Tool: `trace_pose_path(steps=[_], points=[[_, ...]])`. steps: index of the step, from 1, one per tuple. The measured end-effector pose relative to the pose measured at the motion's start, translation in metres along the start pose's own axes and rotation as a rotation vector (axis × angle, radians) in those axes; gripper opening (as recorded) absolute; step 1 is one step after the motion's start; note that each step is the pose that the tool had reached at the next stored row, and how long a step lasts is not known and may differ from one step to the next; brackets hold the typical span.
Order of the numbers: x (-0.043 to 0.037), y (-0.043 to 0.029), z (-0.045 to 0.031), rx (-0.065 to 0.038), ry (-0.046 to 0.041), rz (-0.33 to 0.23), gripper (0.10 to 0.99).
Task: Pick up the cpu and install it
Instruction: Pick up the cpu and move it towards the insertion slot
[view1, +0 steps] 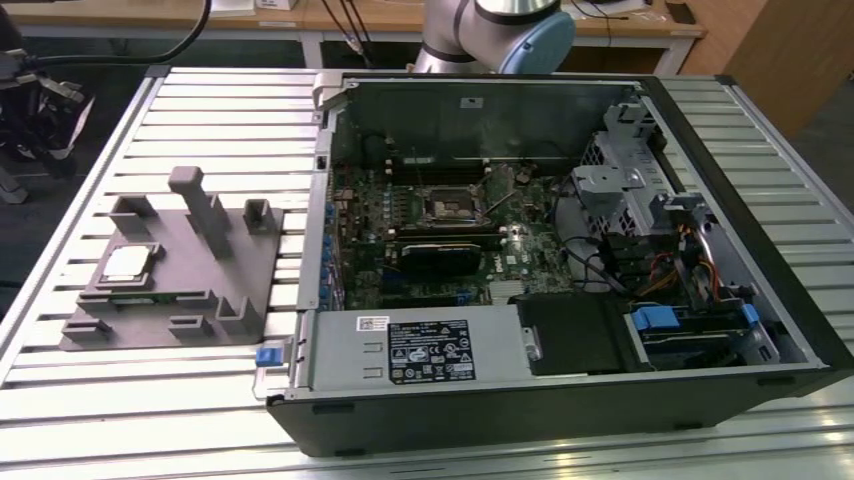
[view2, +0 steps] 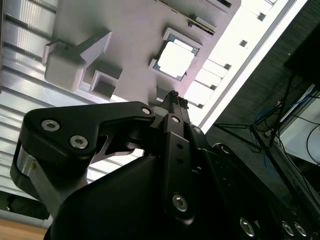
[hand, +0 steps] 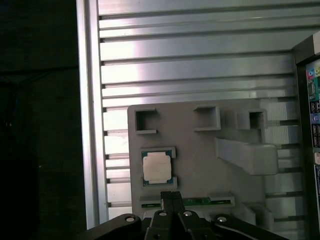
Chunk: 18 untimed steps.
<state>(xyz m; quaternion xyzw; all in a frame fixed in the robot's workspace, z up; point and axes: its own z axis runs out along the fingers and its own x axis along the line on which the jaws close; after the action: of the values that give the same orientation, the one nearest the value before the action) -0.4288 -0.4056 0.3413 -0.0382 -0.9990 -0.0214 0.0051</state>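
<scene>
Grey plastic fixture on the slatted table, off to the exterior view's left of the open pc case, with the cpu lying flat in its square pocket. Looks like the pick-up step, nothing lifted yet tbh. Gripper clenched on nothing in the first wrist view, hanging clear of the chip, not touching. Probably calls for spreading the jaws and squaring up over that metal lid before any contact. Black socket frame far inside the case, well apart from the chip, to the exterior view's right.
</scene>
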Motion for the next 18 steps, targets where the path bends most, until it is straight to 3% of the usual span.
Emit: trace_pose_path(steps=[6,18], points=[[-0.0005,-0.0053,0.0052,-0.001,0.0004,0.0,0.106],[-0.0011,-0.0115,0.024,0.0,0.0066,0.0,0.106]])
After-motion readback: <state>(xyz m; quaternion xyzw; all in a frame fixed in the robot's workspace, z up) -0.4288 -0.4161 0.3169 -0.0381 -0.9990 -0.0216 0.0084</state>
